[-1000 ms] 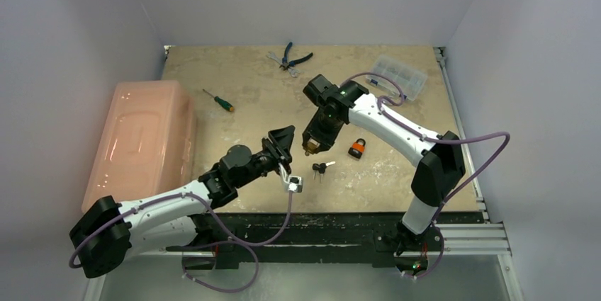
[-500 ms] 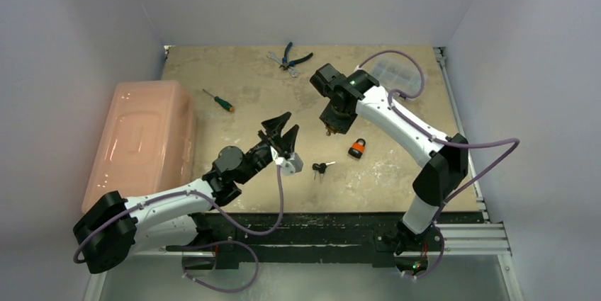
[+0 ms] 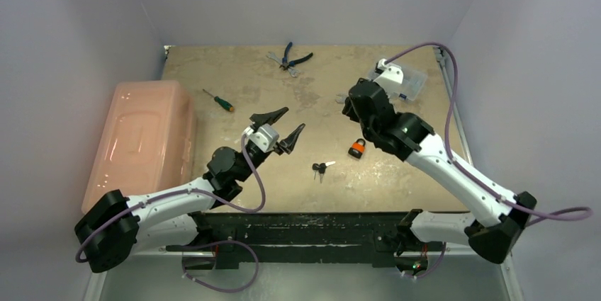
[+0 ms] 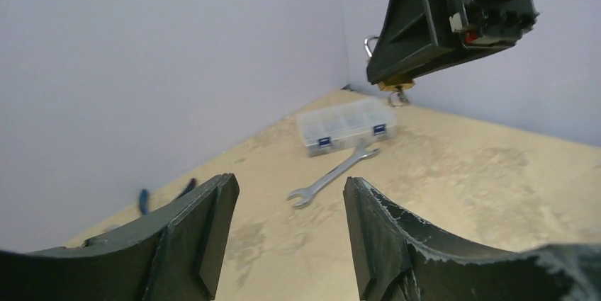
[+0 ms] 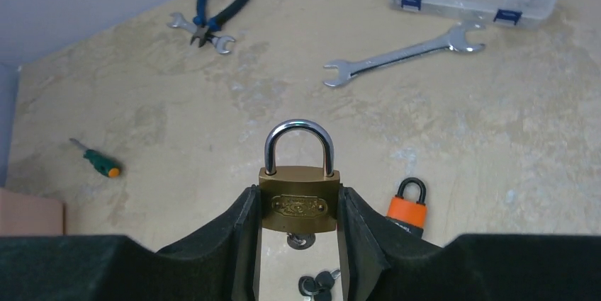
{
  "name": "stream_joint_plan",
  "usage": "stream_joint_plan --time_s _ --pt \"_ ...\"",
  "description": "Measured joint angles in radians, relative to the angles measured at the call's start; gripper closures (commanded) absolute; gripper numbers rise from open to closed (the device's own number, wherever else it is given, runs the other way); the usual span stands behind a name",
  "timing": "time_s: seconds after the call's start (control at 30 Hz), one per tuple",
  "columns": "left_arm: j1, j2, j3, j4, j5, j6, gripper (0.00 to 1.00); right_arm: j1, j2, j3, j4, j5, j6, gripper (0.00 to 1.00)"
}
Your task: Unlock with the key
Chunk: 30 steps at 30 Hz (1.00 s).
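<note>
Counter: scuffed beige counter [image 3: 234,81]. A pale pink plastic bin [image 3: 142,138] lies well to the left of the left claw.
Left claw: the left claw [image 4: 289,188] is raised off the counter with its fingers spread wide and nothing between them. The right claw is ahead of it and at about the same height.
Right claw: the right claw [image 5: 298,205] is clamped on the flanks of the brass padlock [image 5: 298,173] and holds it clear of the counter.
Progress: the lock is in hand. In my judgement the unlocking is not done, and turning the key remains.
Lock condition: rectangular brass body with an oval embossed plate. The rounded steel shackle sits in both holes and appears locked. A small metal part shows just under the body; it is a key in the lock.
Spare lock: a small orange padlock [image 3: 357,148] lies on the counter below the right claw, unheld.
Keys: a bunch of black-headed keys [image 3: 320,168] lies on the counter between the two claws, near the orange padlock, apart from both claws.
</note>
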Motion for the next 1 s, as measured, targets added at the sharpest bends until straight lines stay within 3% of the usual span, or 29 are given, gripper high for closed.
stream_joint_plan --time_s 0.17,0.33,0.43,0.73,1.0 --pt "0.026 0.018 0.0 0.047 0.103 -0.175 0.33 0.019 -0.14 -0.179 0.29 -0.007 -0.226 1.0" --pt "0.043 0.069 0.005 0.098 0.182 -0.3 0.34 0.089 -0.142 -0.193 0.448 0.006 -0.38 1.0" --pt "0.045 0.083 0.006 0.106 0.199 -0.329 0.39 0.113 -0.137 -0.193 0.48 0.018 -0.405 1.0" --pt "0.045 0.091 0.006 0.189 0.187 -0.388 0.47 0.114 -0.122 -0.115 0.425 -0.021 -0.212 1.0" --pt "0.045 0.099 0.006 0.236 0.172 -0.421 0.54 0.114 -0.109 -0.08 0.419 -0.145 -0.072 1.0"
